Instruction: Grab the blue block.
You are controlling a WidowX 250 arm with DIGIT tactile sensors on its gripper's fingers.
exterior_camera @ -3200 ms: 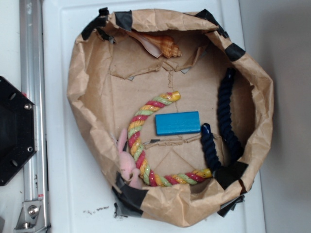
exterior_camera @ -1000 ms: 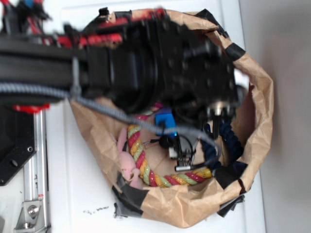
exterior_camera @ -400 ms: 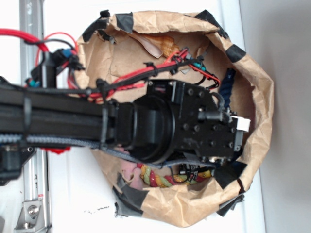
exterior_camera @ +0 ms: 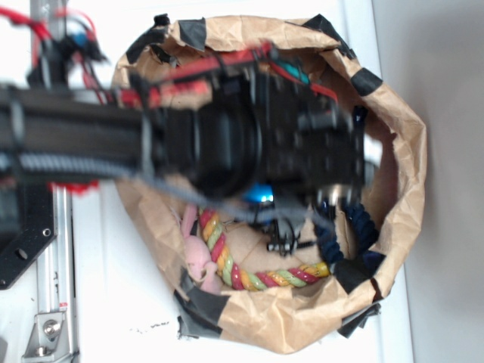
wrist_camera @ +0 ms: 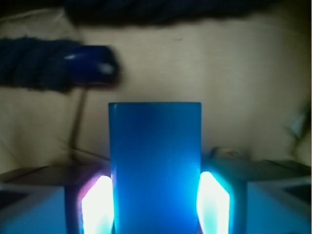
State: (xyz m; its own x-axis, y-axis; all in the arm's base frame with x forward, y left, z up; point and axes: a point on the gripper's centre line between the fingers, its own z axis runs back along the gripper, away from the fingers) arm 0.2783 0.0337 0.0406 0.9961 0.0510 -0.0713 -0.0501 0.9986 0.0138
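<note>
In the wrist view the blue block (wrist_camera: 155,156) stands between my two fingers, whose lit pads (wrist_camera: 97,204) press against both of its sides. My gripper (wrist_camera: 155,197) is shut on it. The block is sharp while the paper floor behind it is blurred. In the exterior view my black arm (exterior_camera: 249,144) reaches across the brown paper bowl (exterior_camera: 401,189) and hides the gripper. Only a small piece of the blue block (exterior_camera: 261,193) shows below the wrist.
A striped red, yellow and green rope (exterior_camera: 219,249) curves along the bowl's lower left. A dark navy rope (exterior_camera: 344,234) lies at the right and shows in the wrist view (wrist_camera: 44,63). A pink soft toy (exterior_camera: 195,257) sits by the left wall. The bowl's paper walls rise all round.
The arm has come in over the bowl and now covers the block. Since 0.4 s ago it has shifted toward the top of the picture and is motion-blurred; a bit of the block shows again.
</note>
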